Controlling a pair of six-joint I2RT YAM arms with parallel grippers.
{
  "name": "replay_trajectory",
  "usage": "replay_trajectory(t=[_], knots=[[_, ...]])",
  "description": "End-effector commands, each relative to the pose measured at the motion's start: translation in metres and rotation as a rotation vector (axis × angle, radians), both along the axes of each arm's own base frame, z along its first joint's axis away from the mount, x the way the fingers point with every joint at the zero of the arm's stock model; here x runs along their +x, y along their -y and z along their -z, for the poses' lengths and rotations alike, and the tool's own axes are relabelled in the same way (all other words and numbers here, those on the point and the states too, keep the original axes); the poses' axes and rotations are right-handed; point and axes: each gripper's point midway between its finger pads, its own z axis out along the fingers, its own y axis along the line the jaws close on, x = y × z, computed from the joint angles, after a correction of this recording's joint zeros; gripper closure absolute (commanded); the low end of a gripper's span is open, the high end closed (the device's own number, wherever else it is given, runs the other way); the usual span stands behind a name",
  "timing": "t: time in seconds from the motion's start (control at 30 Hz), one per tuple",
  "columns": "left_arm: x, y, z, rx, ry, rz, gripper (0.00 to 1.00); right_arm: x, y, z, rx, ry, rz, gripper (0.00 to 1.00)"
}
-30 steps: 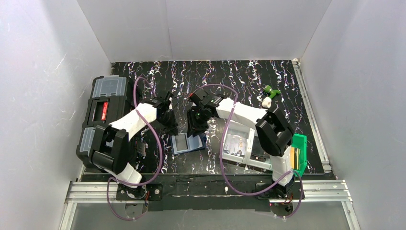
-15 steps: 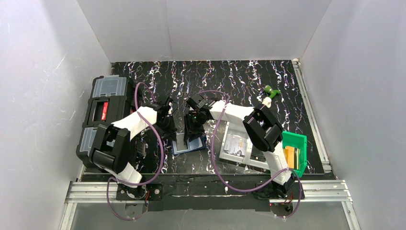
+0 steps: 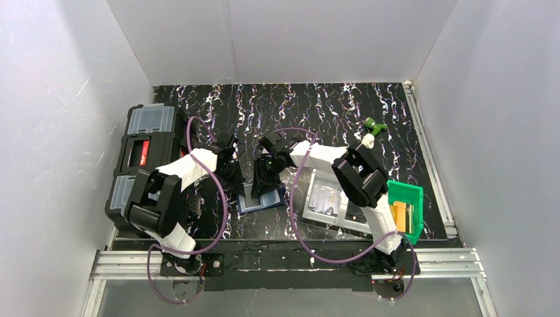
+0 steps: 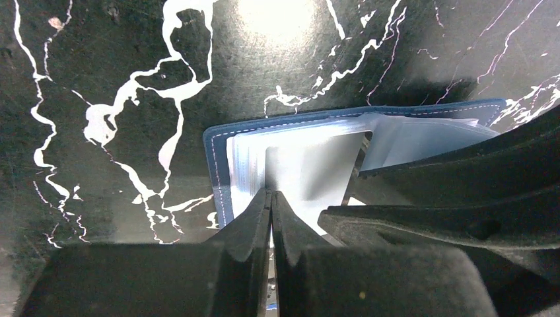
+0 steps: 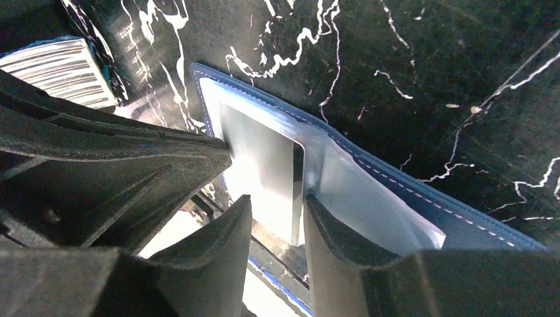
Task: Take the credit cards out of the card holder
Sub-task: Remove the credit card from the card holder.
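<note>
The card holder [image 3: 263, 199] lies open on the black marbled table, a navy blue case [image 4: 216, 162] with pale clear sleeves [image 5: 370, 198]. A silvery credit card [image 4: 317, 173] lies in the top sleeve, and it also shows in the right wrist view as the same credit card [image 5: 261, 158]. My left gripper [image 4: 271, 195] is shut, its tips at the card's near left corner; I cannot tell whether it pinches the card. My right gripper [image 5: 277, 206] is open, straddling the card's edge, with one finger [image 5: 330, 231] on the clear sleeve. In the top view, both the left gripper [image 3: 236, 183] and the right gripper [image 3: 262, 179] are down over the holder.
A black toolbox [image 3: 142, 155] with clear lids stands at the left edge. A grey tray [image 3: 328, 198] lies right of the holder, a green bin [image 3: 407, 210] beyond it. A small green and white object [image 3: 370, 132] lies at the back right. White walls enclose the table.
My left gripper's jaws have closed at the card's corner. The right arm has shifted a little left and settled over the holder.
</note>
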Motion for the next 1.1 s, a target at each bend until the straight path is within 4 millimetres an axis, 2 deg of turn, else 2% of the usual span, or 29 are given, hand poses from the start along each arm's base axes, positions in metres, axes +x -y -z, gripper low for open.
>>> replay_trajectory(t=[0.0, 0.17, 0.3, 0.6, 0.7, 0.83, 1.07], knots=[[-0.012, -0.006, 0.014, 0.028, -0.051, -0.02, 1.0, 0.003, 0.001, 0.003, 0.029, -0.012, 0.016, 0.56], [-0.016, -0.009, 0.014, 0.039, -0.056, -0.028, 1.0, 0.002, 0.004, 0.007, 0.06, -0.045, 0.03, 0.55], [-0.02, -0.007, 0.016, 0.025, -0.065, -0.033, 1.0, -0.003, -0.004, 0.008, 0.136, -0.104, 0.024, 0.51], [-0.024, 0.001, 0.025, -0.017, -0.085, -0.067, 1.0, -0.006, -0.023, 0.001, 0.245, -0.175, 0.004, 0.5], [-0.025, -0.002, 0.029, 0.0, -0.095, -0.07, 1.0, -0.008, -0.02, 0.004, 0.249, -0.183, 0.012, 0.5], [-0.031, -0.015, 0.037, 0.078, -0.125, -0.092, 1.0, -0.007, -0.011, 0.008, 0.246, -0.188, 0.029, 0.5], [-0.04, -0.032, 0.048, 0.151, -0.159, -0.127, 1.0, 0.004, 0.009, 0.003, 0.271, -0.175, 0.077, 0.5]])
